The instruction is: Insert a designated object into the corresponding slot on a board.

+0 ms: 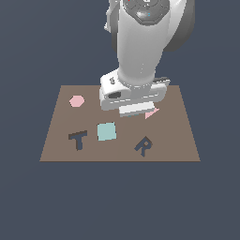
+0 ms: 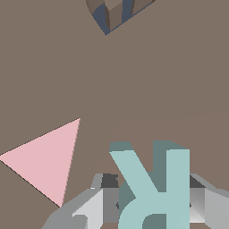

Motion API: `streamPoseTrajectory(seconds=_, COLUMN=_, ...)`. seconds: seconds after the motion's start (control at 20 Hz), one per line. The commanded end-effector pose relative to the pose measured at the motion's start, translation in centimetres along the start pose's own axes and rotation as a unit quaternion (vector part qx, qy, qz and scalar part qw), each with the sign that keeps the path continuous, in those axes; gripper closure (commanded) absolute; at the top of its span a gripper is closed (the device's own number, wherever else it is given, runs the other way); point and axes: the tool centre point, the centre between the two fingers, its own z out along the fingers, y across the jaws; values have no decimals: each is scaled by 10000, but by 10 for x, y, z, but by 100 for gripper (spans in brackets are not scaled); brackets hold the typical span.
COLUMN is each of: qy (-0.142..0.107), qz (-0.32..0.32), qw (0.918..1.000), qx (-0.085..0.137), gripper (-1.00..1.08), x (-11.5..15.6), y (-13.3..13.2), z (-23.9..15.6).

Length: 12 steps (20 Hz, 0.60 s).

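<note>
**Teal R between the fingers, low over the board's far side**

From my wrist view, the pale teal R block [image 2: 154,188] sits right between the two grey fingers [image 2: 91,208] of the gripper [image 2: 150,205], one finger on each side of the letter. The pads look to be against the block's sides, so I read the pincer as closed on the R, though the actual contact faces are hidden behind the block. I cannot tell whether the R is resting on the board or lifted off it.

Beside the block on the brown board [image 2: 170,80] lies a pink triangle [image 2: 44,161], near but apart from the nearer finger. The R-shaped slot [image 2: 114,13] shows only partly at the picture's edge, well apart from the block.

In the exterior view the arm's hand [image 1: 133,93] hangs low over the board's [image 1: 56,136] far side and hides the teal R entirely. The pink triangle [image 1: 151,113] peeks out just beside it. The dark R slot [image 1: 144,146] lies on the near side, with the teal square [image 1: 106,131], the T recess [image 1: 78,139] and the pink hexagon [image 1: 77,101] toward the exterior view's left.
</note>
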Motion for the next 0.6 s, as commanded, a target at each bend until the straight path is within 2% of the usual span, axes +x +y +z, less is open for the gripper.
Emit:
streamPoseTrajectory(seconds=0.0, qy=2, qz=445, qw=9990, qx=0, gripper=108, x=11, y=-7, z=-1)
streamPoseTrajectory(seconds=0.25, qy=3, qz=1334, qw=9911, qx=0, gripper=108, x=35, y=-19, z=-1)
streamPoseTrajectory(seconds=0.55, qy=3, qz=2412, qw=9705, qx=0, gripper=108, x=67, y=-27, z=-2)
